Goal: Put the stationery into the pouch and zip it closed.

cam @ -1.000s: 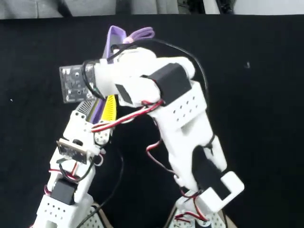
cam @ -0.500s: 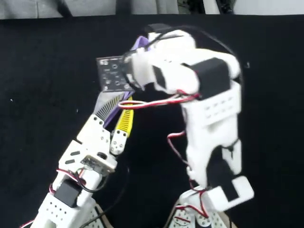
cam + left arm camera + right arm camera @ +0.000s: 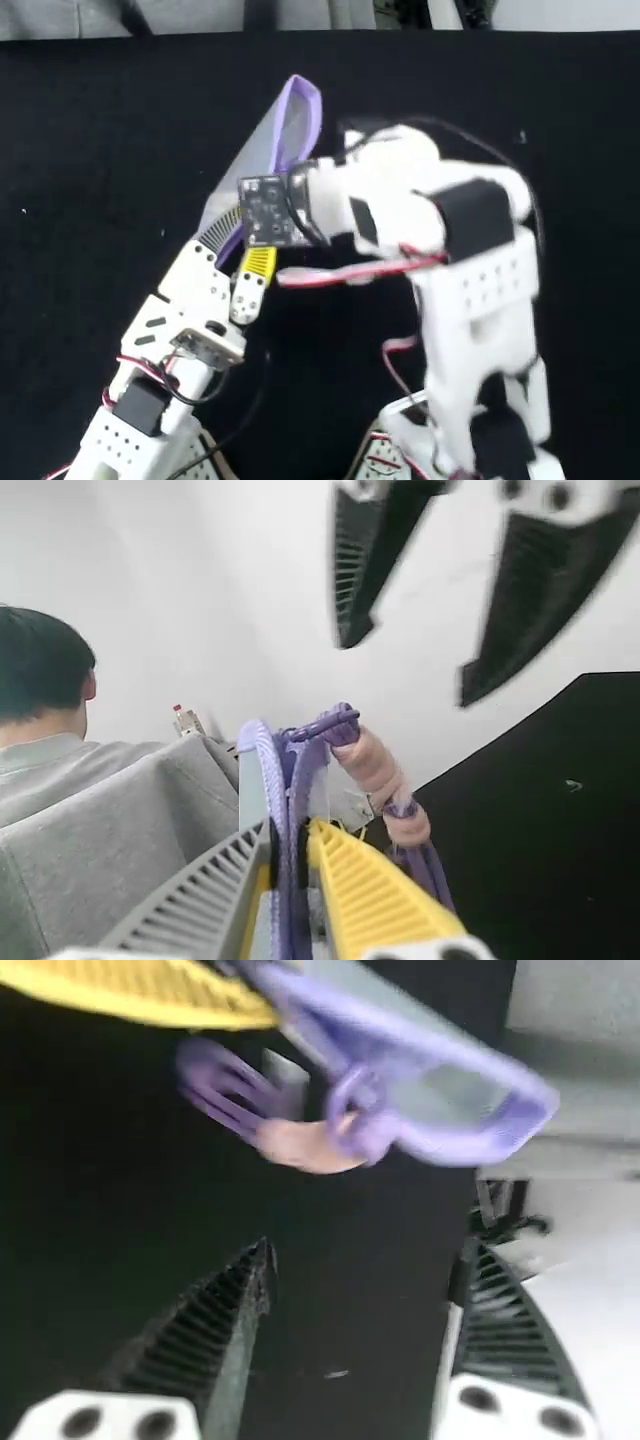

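- The black bench (image 3: 90,130) spreads under both arms across the high view.
- The right arm (image 3: 470,260), a bulky white one, rises from the near edge and bends toward the middle. Red and white wires (image 3: 330,275) trail under it, and a small dark camera board (image 3: 265,210) sits at its wrist.
- The left arm (image 3: 175,330), also white, comes up from the near left corner and slants toward the middle of the bench.
- The pouch (image 3: 270,145) is grey with a purple border. It is clamped at one end by the left arm, and its other end points away from both arms. In the left wrist view the pouch (image 3: 255,780) stands edge-on, straight out of the grip. I cannot tell whether its zip is open or closed.
- The right jaws are spread wide and hold nothing. Their two dark ribbed fingers (image 3: 205,1320) flank a gap that faces the pouch (image 3: 440,1090) without touching it. In the left wrist view these same fingers (image 3: 365,560) hang above the pouch, apart from it.
- The left jaws are pressed tight on the pouch, with a grey finger (image 3: 200,890) on one face and a yellow finger (image 3: 370,890) on the other.
- A purple cord with a pink bead (image 3: 375,770) hangs from the pouch's purple border, short of the far end. In the right wrist view the bead (image 3: 300,1145) lies beyond the right arm's fingertips.
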Motion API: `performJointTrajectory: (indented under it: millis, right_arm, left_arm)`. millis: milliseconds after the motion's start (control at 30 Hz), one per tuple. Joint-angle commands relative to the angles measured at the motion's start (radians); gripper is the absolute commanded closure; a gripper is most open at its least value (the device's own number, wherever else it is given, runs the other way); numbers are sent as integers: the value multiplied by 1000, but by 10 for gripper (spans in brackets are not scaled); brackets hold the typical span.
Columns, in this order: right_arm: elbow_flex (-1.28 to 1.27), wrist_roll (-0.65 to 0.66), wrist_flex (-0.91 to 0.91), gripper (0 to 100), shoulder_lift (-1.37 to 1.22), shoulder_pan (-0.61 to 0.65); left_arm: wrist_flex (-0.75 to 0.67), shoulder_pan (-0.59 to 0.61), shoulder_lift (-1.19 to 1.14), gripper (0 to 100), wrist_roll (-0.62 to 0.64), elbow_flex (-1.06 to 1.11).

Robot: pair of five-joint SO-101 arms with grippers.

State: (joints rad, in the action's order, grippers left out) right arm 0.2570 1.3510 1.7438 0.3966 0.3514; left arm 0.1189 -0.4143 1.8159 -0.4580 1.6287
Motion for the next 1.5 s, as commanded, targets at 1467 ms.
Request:
performJointTrajectory:
  millis: [1467]
  right_arm:
    - [-1365,-980,-1258,800,875,172]
  left_arm:
    - [-84,-12,11,972,123,-38]
